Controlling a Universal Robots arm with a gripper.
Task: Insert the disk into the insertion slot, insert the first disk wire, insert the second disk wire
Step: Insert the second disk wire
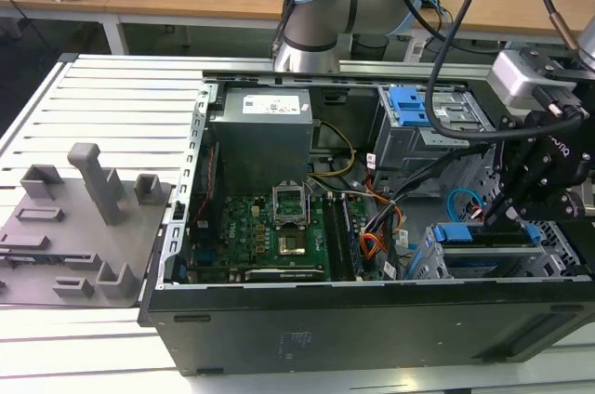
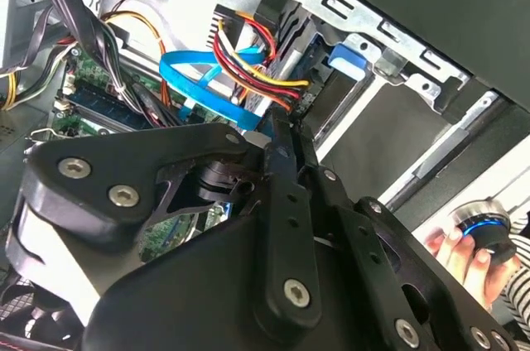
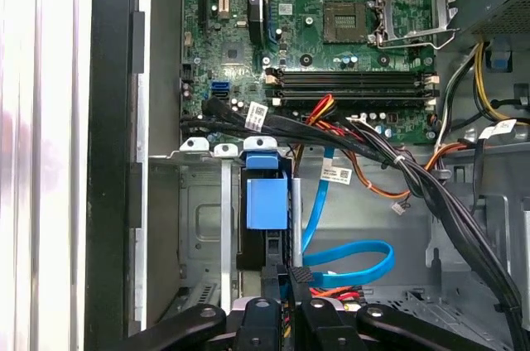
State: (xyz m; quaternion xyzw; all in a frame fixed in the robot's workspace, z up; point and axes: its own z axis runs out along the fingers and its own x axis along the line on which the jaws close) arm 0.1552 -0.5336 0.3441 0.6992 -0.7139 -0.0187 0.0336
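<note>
The disk [image 3: 265, 202], in its blue carrier, sits inside the insertion slot [image 3: 203, 227] of the light-grey cage. In the exterior view the disk [image 1: 469, 234] lies low in the case at the right. My gripper [image 3: 286, 283] is right behind the disk's rear edge, its fingers pressed close on the dark plug of the orange, red and yellow first disk wire [image 2: 248, 57]. The light-blue second disk wire [image 3: 352, 260] loops beside the fingers [image 2: 280, 144], its plug hanging free. The gripper [image 1: 507, 208] reaches down into the case from the exterior view's right.
A thick black cable bundle [image 3: 389, 161] crosses above the cage. The motherboard [image 1: 270, 227] and power supply [image 1: 260, 134] fill the case's middle. A taller cage with a blue latch [image 1: 409, 106] stands behind. A person's hand [image 2: 460, 256] holds a round knob outside the case.
</note>
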